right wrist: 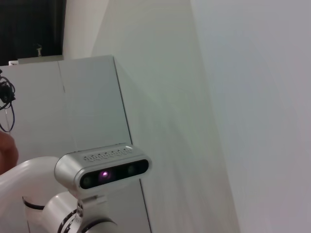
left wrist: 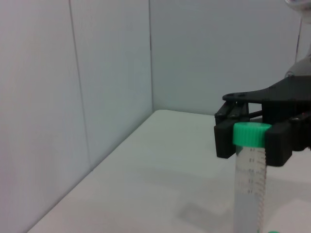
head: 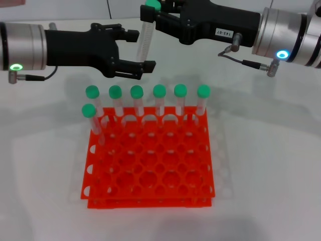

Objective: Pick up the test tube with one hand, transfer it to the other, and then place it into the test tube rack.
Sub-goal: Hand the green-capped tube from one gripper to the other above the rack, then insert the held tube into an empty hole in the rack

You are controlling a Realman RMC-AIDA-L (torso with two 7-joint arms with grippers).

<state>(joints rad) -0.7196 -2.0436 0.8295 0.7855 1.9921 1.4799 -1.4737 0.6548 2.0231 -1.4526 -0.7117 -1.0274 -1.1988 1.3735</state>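
Looking down from the head camera, I have the test tube rack (head: pixel 150 160) nearest me, sitting square on the white surface (head: pixel 271 165) around the middle, closer to the near edge than the arms are. Its front rows are bare holes; six green-capped tubes (head: pixel 159 103) fill the back row and a seventh stands in the second row at the left end, so I judge the next free hole is beside that one.

Beyond the rack, toward the far edge, the two arms meet in the air. The left gripper (head: pixel 138 52) comes in from the left with its jaws spread, one on each side of the lower half of the test tube (head: pixel 144 40), not visibly pressing it. I read that as a handover in hand: the spread jaws bracket the tube so they can either let go or take hold without knocking it.

The right gripper (head: pixel 156 12) reaches in from the right at the far edge, and its jaws are clamped just under the green cap; the left wrist view (left wrist: pixel 249 143) shows both pads flush against the tube's top. The tube hangs nearly upright, tip down, which suits a straight drop into a hole.

Holding it high by the cap leaves the whole body free to enter the rack.
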